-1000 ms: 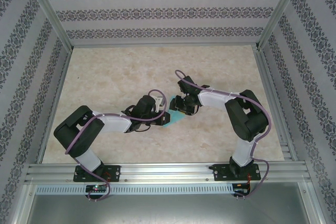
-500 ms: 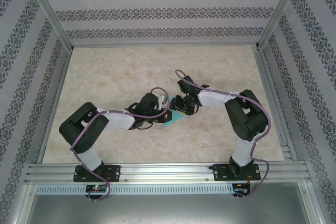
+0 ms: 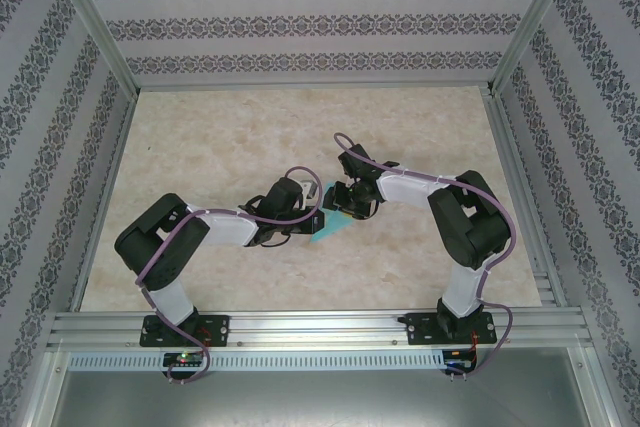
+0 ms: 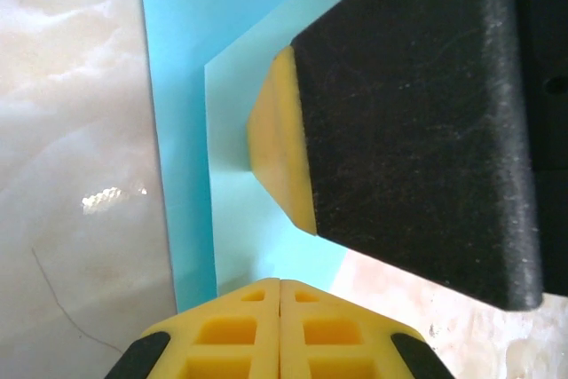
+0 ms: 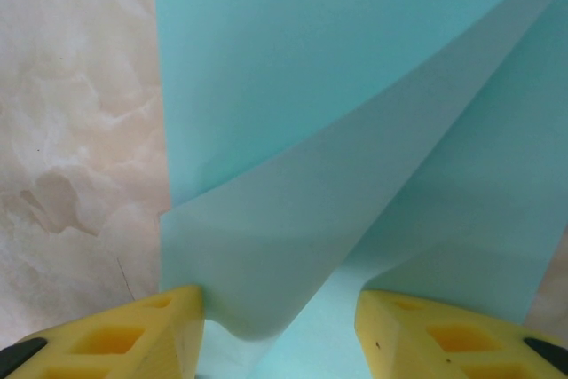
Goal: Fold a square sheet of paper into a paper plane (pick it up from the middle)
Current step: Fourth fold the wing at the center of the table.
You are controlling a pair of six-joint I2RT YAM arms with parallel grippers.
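- Left arm (image 3: 215,229) has shifted its elbow a little rightward over the marble-patterned table (image 3: 200,137) since a moment ago.
- Folded turquoise sheet of paper (image 3: 328,230) lies near the surface's middle, between both grippers.
- Right gripper (image 5: 280,312): fingers spread, a raised flap between them.
- Left gripper (image 4: 280,290): fingertips pressed together at the sheet's edge.

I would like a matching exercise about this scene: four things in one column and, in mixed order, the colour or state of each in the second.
Things:
1 left gripper
2 right gripper
3 sheet of paper
4 table

Colour or state:
a beige, marbled
b turquoise, partly folded
c jaws apart
d jaws shut

Pairs: 1-d; 2-c; 3-b; 4-a
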